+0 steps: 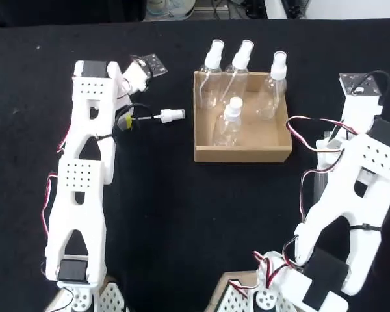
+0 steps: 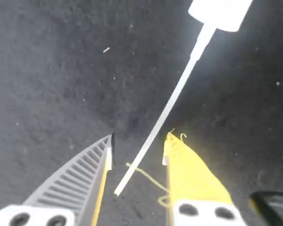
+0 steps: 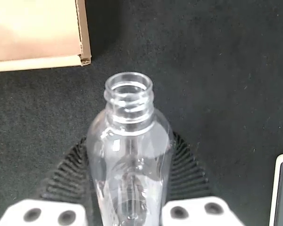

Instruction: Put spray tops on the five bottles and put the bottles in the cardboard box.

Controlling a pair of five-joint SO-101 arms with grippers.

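Your left gripper [image 2: 137, 146] stands partly open, jaws either side of the thin tube of the spray top [image 2: 220, 12], which lies on the desk [image 1: 169, 214] near the cardboard box [image 1: 242, 155]. Your right gripper [image 3: 129, 143] is clamped on an uncapped clear bottle [image 3: 129, 117] near that box

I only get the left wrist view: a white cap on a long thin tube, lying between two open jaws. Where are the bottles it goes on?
Observer: Four bottles with tops on are in the cardboard box.
Operator: And the fifth?
Observer: The fifth bottle is uncapped, gripped in the right arm's jaws.
Operator: Far from my cap?
Observer: Your spray top lies left of the box; the right arm is on its other side.
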